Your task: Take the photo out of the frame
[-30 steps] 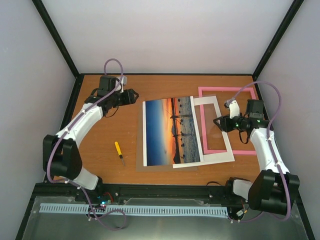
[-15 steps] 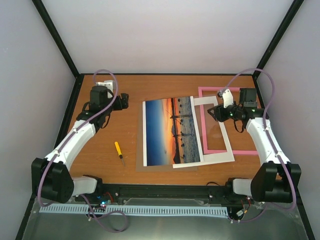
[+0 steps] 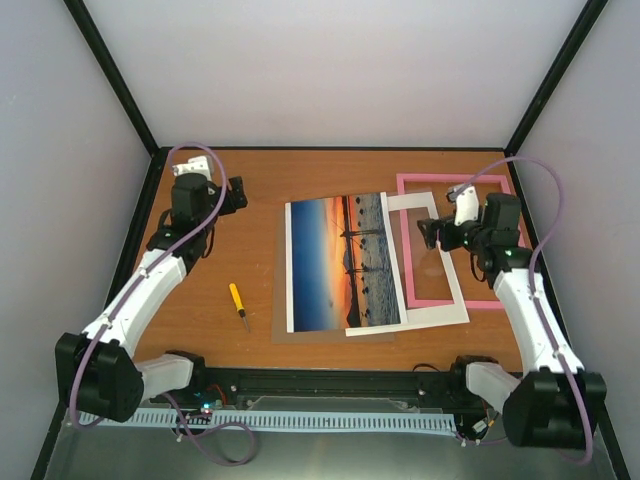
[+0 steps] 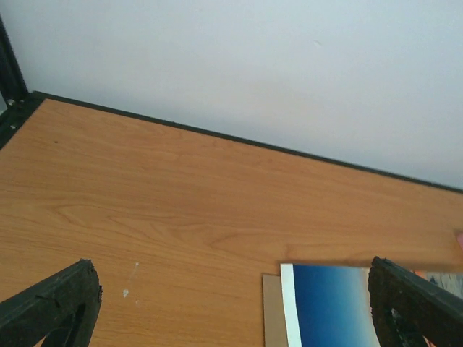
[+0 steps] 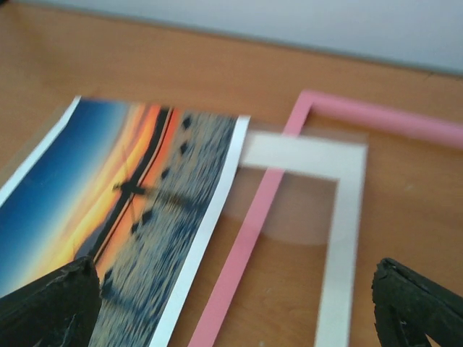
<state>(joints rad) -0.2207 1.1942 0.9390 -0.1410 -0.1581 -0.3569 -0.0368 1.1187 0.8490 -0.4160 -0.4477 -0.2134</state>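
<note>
The photo [image 3: 340, 262], an orange-and-blue sunset print, lies flat in the middle of the table on a brown backing board [image 3: 279, 300]. Its right edge overlaps a white mat [image 3: 440, 313]. The mat lies across the pink frame [image 3: 452, 180] at the right. My left gripper [image 3: 238, 195] hovers open to the left of the photo, near the table's back left. Its wrist view shows the photo's blue corner [image 4: 325, 307] between wide fingers [image 4: 54, 311]. My right gripper [image 3: 432, 232] hovers open over the mat and frame. Its view shows the photo [image 5: 123, 210], the frame's rail [image 5: 246, 238] and the mat [image 5: 340, 238], nothing held.
A yellow-handled screwdriver [image 3: 238, 305] lies on the wooden table [image 3: 200, 290] left of the backing board. Black posts and pale walls close in the table at the back and sides. A sliver of the backing board [image 4: 271, 311] peeks out beside the photo.
My left gripper has drawn back to the left, away from the photo. My right gripper has shifted a little up and back over the frame. Photo, mat and frame lie as before.
</note>
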